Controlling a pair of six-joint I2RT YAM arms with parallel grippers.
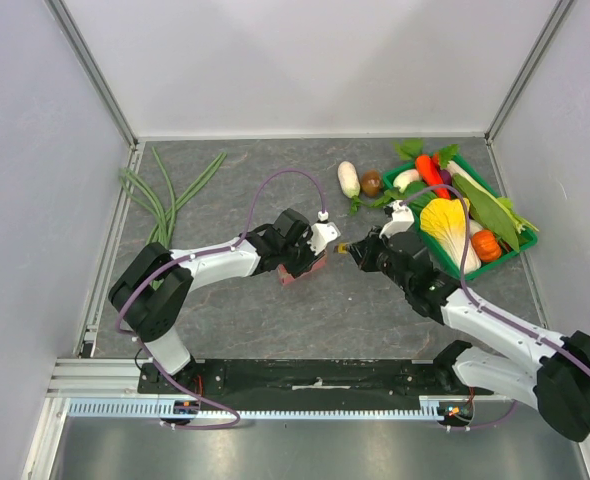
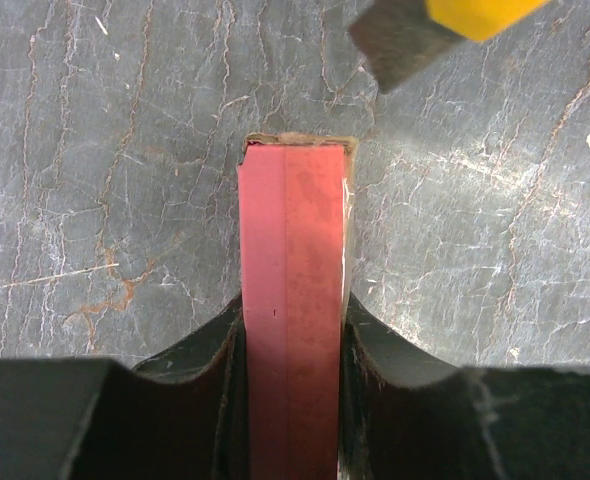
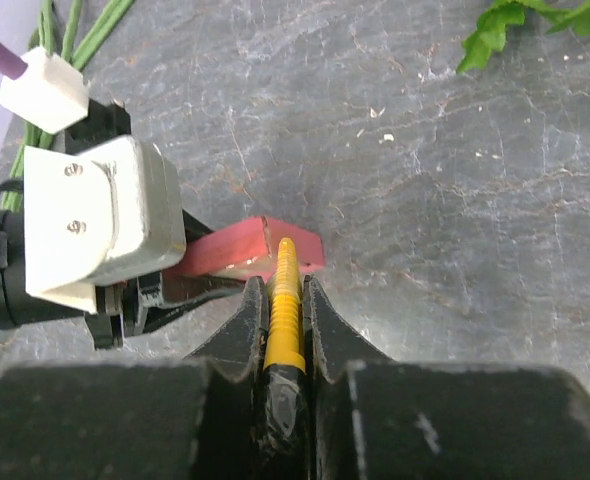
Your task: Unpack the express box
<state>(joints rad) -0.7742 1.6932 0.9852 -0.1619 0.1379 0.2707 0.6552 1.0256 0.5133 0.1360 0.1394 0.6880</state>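
Box: pink-red, flat, at mid-table just left of centre, clamped by left gripper, fingers pressed against both broad faces, narrow edge turned up to wrist camera; far end frayed, brown card showing. Resting on table or lifted: cannot tell. Knife: yellow and black, clenched tight in right gripper, pointing at box's free end, tip just beside it, seen apart from it in left wrist view. Tray: green, right rear, heaped with vegetables, a few more loose on table to its left. Bean stalks: long, green, left rear, near ends under left arm.
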